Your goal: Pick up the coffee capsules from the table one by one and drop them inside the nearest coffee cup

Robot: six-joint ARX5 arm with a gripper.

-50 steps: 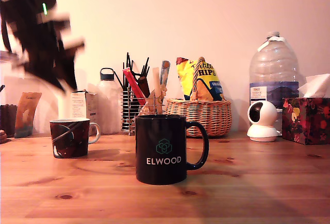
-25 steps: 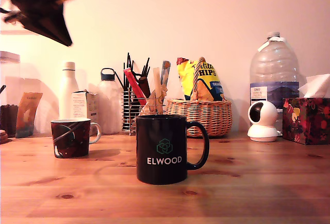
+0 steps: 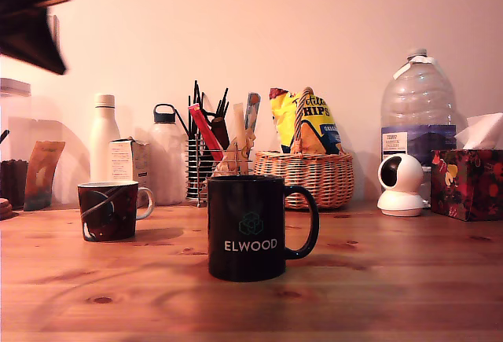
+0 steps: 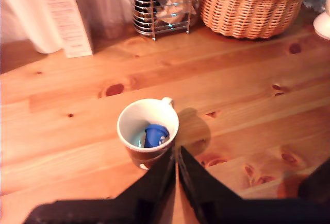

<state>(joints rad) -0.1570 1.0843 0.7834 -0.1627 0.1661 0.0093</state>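
A dark blue coffee capsule (image 4: 155, 135) lies inside the small patterned coffee cup (image 4: 124, 121), which has a white interior. In the exterior view this cup (image 3: 108, 210) stands on the table (image 3: 393, 279) toward the exterior view's left, and the capsule is hidden in it. My gripper (image 4: 175, 157) hangs high above the cup with its black fingers (image 4: 154, 175) pressed together and nothing between them. In the exterior view only a dark part of the arm (image 3: 31, 23) shows in the upper corner on the left. A black "ELWOOD" mug (image 3: 250, 228) stands at the table's centre front.
Along the back wall stand a white bottle (image 3: 103, 145), a carton (image 3: 126, 161), a wire utensil rack (image 3: 211, 161), a wicker basket (image 3: 308, 175) with snack bags, a big water jug (image 3: 416, 122), a white camera (image 3: 399, 185) and a tissue box (image 3: 468, 181).
The arm has swung up and away to the exterior view's left, from above the small cup to the upper corner. The cups have not moved.
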